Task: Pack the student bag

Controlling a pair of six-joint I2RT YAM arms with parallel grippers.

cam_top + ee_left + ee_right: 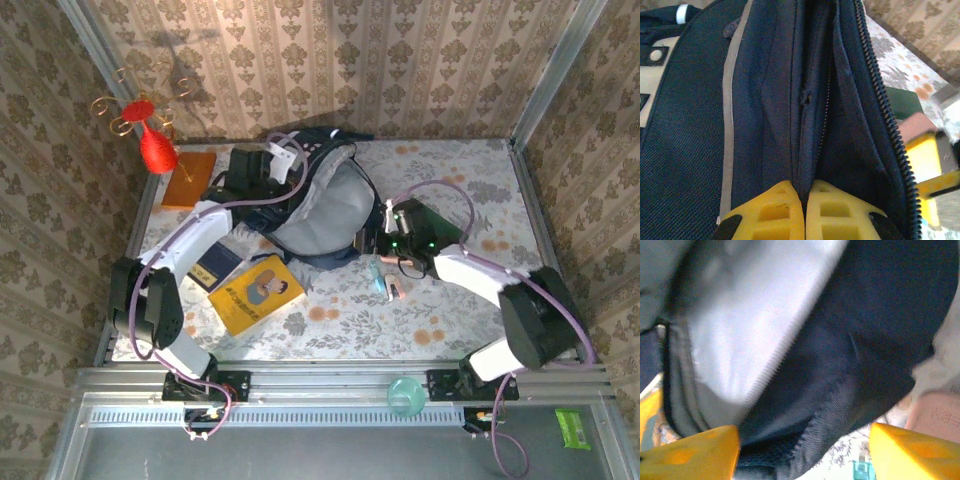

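On the left: left gripper (804, 192) pinched shut on the zipper lip of the student bag (330, 210). Bag in the middle between both arms, lengthwise away from them. On the right: right gripper (804, 436) gaping wide, opposite lip just ahead. Looks set for a grab and spread.

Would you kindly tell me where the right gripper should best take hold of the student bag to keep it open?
Probably the loose navy rim of the student bag, approached from the right: that floppy edge hangs between the open fingers of the right gripper, while the left gripper pinches a fold at its left.
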